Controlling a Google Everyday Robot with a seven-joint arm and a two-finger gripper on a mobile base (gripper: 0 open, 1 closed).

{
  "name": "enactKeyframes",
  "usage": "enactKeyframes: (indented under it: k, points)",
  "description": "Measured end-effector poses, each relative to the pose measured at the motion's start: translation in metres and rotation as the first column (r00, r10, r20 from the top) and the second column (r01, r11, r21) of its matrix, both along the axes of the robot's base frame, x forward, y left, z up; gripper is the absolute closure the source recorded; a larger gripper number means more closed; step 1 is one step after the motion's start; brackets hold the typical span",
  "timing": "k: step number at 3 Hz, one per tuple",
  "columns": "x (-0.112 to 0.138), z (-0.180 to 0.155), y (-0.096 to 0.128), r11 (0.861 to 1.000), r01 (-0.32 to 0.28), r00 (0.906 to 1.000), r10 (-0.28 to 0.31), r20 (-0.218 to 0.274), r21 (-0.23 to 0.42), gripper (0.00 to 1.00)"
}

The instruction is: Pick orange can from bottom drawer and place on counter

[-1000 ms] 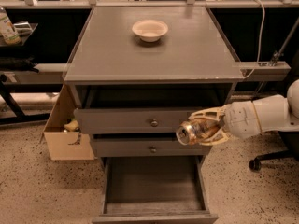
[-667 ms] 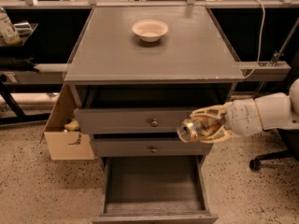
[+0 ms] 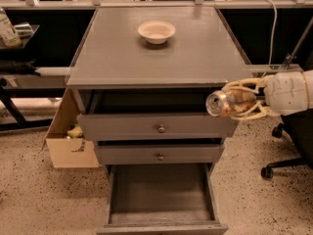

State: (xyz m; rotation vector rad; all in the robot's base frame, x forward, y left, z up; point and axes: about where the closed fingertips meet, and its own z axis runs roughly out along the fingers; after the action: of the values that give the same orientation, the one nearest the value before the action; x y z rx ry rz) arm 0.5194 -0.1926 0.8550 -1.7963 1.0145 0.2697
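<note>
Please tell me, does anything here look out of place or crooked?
Only small things. The gripper holds the orange can on its side, at the cabinet's right front corner, just below the counter. The bottom drawer stands pulled wide open. Nothing looks spilled or broken.

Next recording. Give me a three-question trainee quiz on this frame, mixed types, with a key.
1. True or false: the bottom drawer is open.
2. Fill in: the one thing standing on the counter is a ____.
3. What holds the can? A) the drawer B) the counter C) the gripper, jaws shut on it, at the cabinet's right front corner, below the counter's edge.
Key: 1 true; 2 bowl; 3 C.
</note>
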Motion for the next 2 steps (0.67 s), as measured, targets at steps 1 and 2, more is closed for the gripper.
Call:
enactKeyframes:
  k: [1, 2]
  points:
    - [0.034, 0.036, -0.003, 0.991, 0.035, 0.9993, -0.037, 0.009, 0.132, 1.0]
    - [0.064, 0.052, 0.01, 0.96, 0.036, 0.9993, -0.035, -0.011, 0.279, 1.0]
